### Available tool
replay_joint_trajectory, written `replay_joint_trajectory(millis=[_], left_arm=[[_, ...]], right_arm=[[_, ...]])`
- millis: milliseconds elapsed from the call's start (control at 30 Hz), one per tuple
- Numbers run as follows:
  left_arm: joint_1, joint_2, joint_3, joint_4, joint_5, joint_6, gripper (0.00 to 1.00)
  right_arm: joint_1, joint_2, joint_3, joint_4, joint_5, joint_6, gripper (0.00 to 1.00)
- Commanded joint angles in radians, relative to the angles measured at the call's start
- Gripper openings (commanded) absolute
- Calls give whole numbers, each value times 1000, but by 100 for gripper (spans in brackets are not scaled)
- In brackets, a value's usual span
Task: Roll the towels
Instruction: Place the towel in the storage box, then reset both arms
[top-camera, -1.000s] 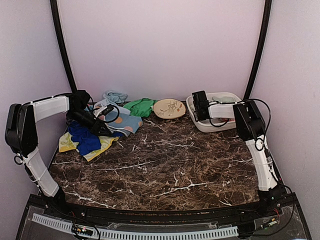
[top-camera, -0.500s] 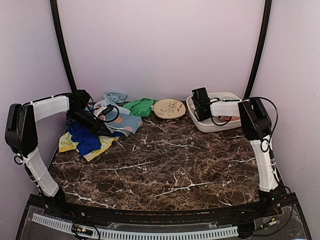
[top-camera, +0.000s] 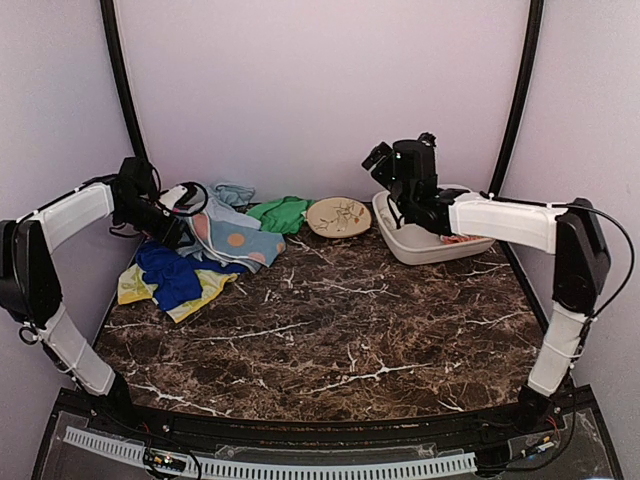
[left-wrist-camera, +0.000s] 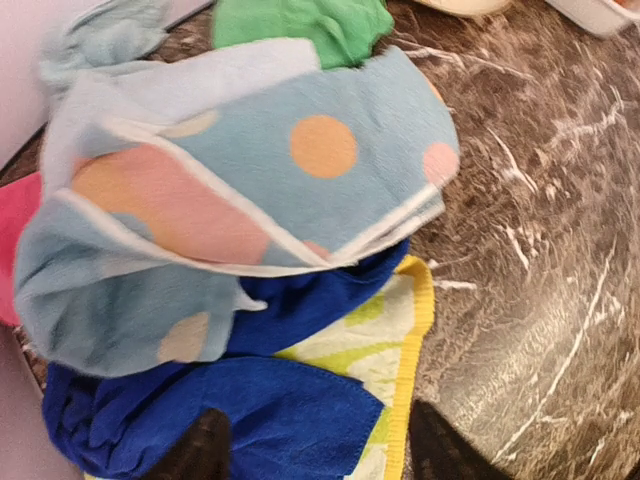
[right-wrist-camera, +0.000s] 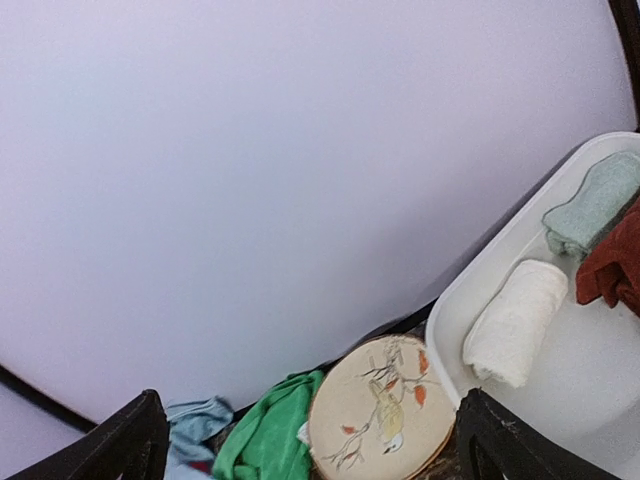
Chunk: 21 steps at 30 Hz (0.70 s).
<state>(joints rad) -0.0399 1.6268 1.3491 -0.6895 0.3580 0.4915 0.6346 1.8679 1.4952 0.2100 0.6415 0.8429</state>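
Note:
Several towels lie heaped at the back left: a light blue one with orange dots (top-camera: 238, 243) (left-wrist-camera: 250, 190) on top, a dark blue one (top-camera: 168, 276) (left-wrist-camera: 250, 420), a yellow one (top-camera: 207, 290) (left-wrist-camera: 400, 340), a green one (top-camera: 280, 213) (left-wrist-camera: 300, 25) and a pale blue one (top-camera: 232, 192). My left gripper (top-camera: 180, 215) (left-wrist-camera: 325, 455) hovers over the dark blue and yellow towels, open and empty. My right gripper (top-camera: 380, 160) (right-wrist-camera: 315, 450) is raised above the tub's left end, open wide and empty. Inside the tub lie a rolled white towel (right-wrist-camera: 515, 320), a pale green one (right-wrist-camera: 590, 205) and a dark red one (right-wrist-camera: 615, 265).
The white tub (top-camera: 400, 245) (right-wrist-camera: 480, 270) stands at the back right. A round cream plate (top-camera: 338, 216) (right-wrist-camera: 375, 410) with a bird pattern sits between the tub and the green towel (right-wrist-camera: 270, 430). A pink cloth edge (left-wrist-camera: 15, 220) shows at the far left. The back wall is close behind.
My left gripper has opened, risen and drawn back to the left off the dotted towel. My right gripper has opened wide and lifted up out of the tub.

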Motion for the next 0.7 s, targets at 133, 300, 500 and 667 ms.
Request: replay_joint_trajectory(millis=[133, 300, 500, 667], left_arm=[[87, -175, -85, 120, -51, -33, 92], [97, -220, -168, 216, -20, -117, 99], [109, -360, -543, 718, 37, -234, 99], [110, -301, -710, 956, 60, -298, 99]], right_arm=[[-140, -312, -614, 640, -332, -24, 100], [-82, -420, -585, 342, -281, -316, 100], [-55, -644, -770, 219, 1, -526, 100], [-90, -787, -957, 229, 197, -683, 100]])
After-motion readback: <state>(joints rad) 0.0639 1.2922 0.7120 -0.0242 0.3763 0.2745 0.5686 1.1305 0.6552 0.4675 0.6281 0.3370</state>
